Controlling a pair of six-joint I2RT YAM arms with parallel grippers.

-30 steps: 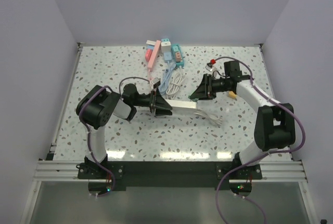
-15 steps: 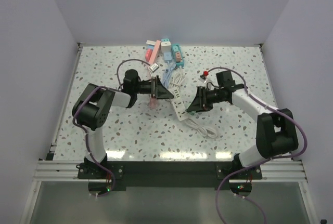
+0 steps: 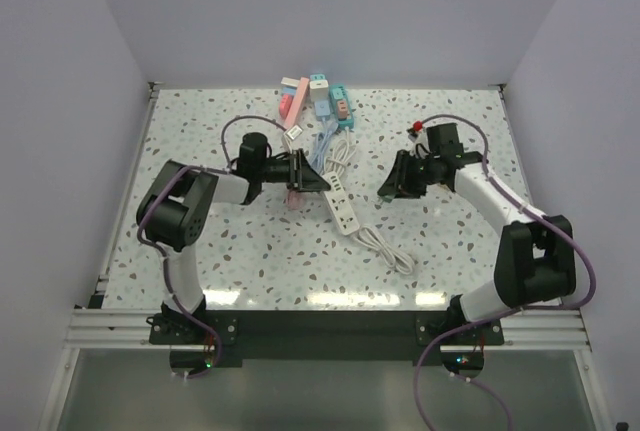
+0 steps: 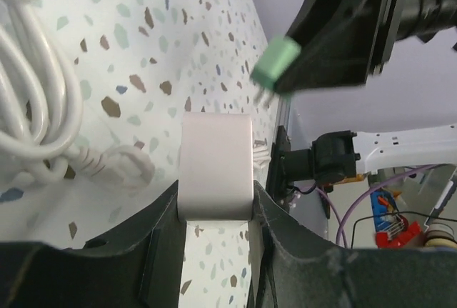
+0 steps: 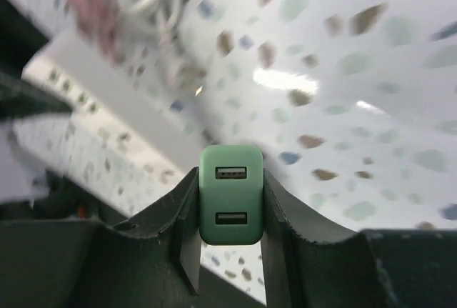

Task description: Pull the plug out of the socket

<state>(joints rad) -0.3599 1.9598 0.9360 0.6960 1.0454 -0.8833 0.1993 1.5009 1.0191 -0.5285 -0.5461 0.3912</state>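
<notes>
Left wrist view settles it: the green plug (image 4: 275, 63) hangs in the air with its two prongs bare, apart from the white power strip (image 4: 216, 158), so it looks to be out of its socket already. The right gripper (image 5: 230, 179) is clenched on the plug's sides, with the USB ports facing its own camera. The left gripper (image 4: 216, 201) pinches the strip's far end, both fingers seemingly pressed against its sides. From above, the strip is held above the table (image 3: 200, 241) with its long axis running far to near and leaning slightly right, and its cable (image 3: 380, 243) trails off the near end. The plug sits to the right of the strip, near but clear of it, prongs pointing roughly back toward it. Only the right arm carries the plug, so what remains, I judge, is to set it down away from the strip
</notes>
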